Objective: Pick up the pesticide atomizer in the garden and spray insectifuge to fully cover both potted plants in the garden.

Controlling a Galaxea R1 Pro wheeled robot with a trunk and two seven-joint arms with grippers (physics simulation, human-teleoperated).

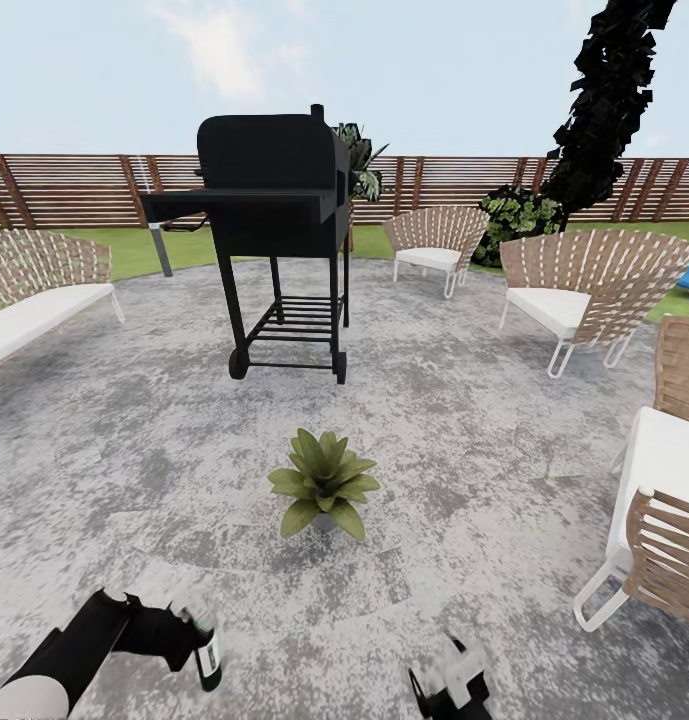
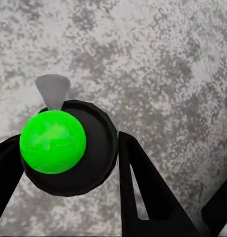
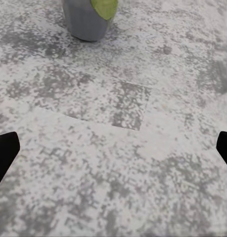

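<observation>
The spray bottle is gripped upright by the left gripper at seven o'clock. The right gripper is held open. One potted plant is seen on the patio at six o'clock, before the grill.

Right wrist view: mottled grey paving fills the field, with faint slab seams running across it. The right gripper has its two black fingertips at opposite margins, set wide apart, with bare paving between them. Well ahead of the fingertips stands a grey pot; one green leaf droops over its rim. Pot apart from the fingers.
</observation>
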